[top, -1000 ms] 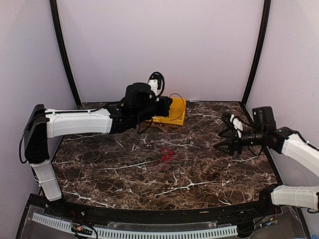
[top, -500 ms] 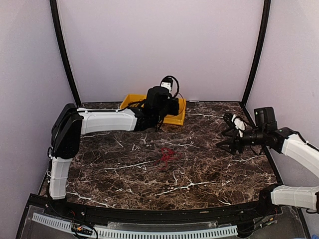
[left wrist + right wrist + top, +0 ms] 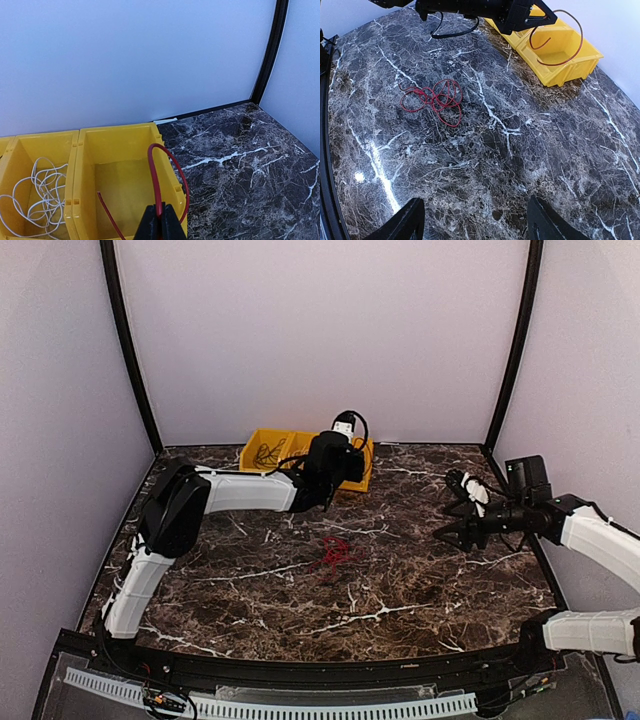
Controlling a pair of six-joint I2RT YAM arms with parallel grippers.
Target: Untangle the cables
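L wrist cam showed what top cam hid: L gripper (image 3: 160,224) pinched tight on a red wire (image 3: 156,175) looping over a bin (image 3: 125,131), white cable (image 3: 35,195) in the compartment beside it. R gripper (image 3: 475,225) hung wide apart, empty. Red tangle (image 3: 434,97) lay mid-table (image 3: 520,165), apparently loose.
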